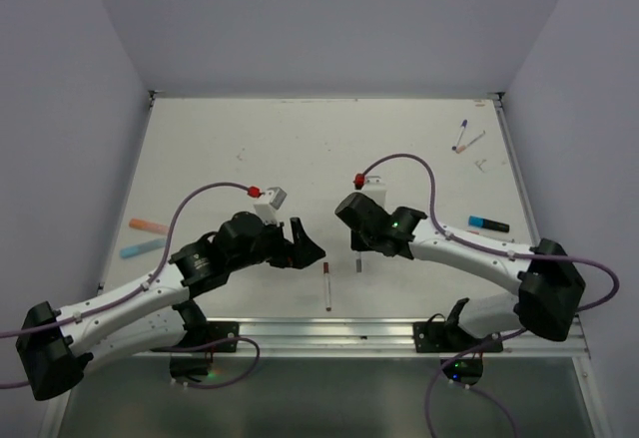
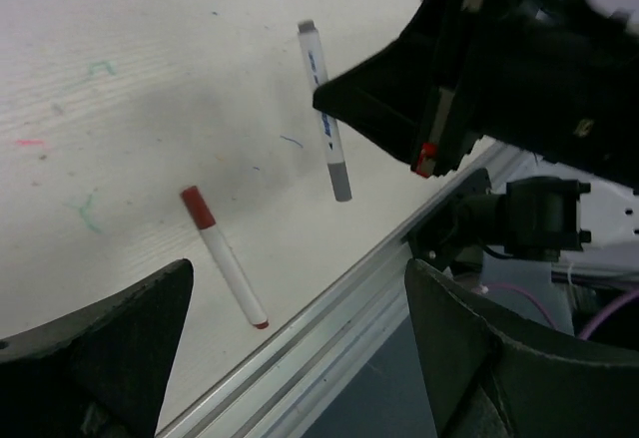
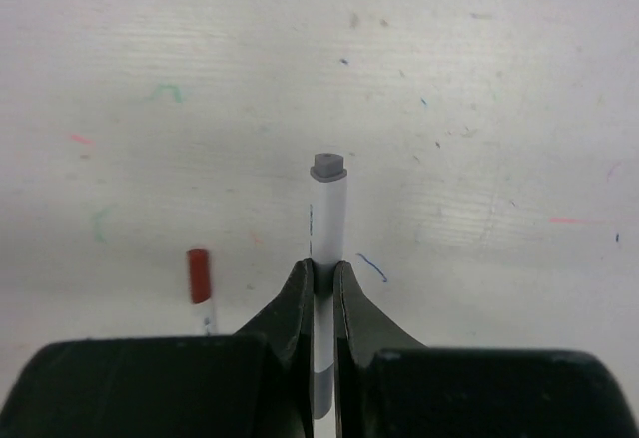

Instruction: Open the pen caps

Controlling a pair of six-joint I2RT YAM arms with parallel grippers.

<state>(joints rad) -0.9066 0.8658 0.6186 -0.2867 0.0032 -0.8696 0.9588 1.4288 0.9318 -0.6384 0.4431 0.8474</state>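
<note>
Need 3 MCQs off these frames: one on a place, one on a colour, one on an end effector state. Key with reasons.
1. Where is the red-capped pen?
A) lying on the table, near edge
B) in the left end effector
C) far right corner

2. Cap colour on the pen in the right end effector?
A) pink
B) grey
C) orange

3. The left end effector is:
A) shut on a marker
B) open, empty
C) shut, empty

Key:
1 A, it lies flat between the two arms.
2 B, a grey cap tops the clamped pen.
3 B, its fingers stand wide apart with nothing between them.
</note>
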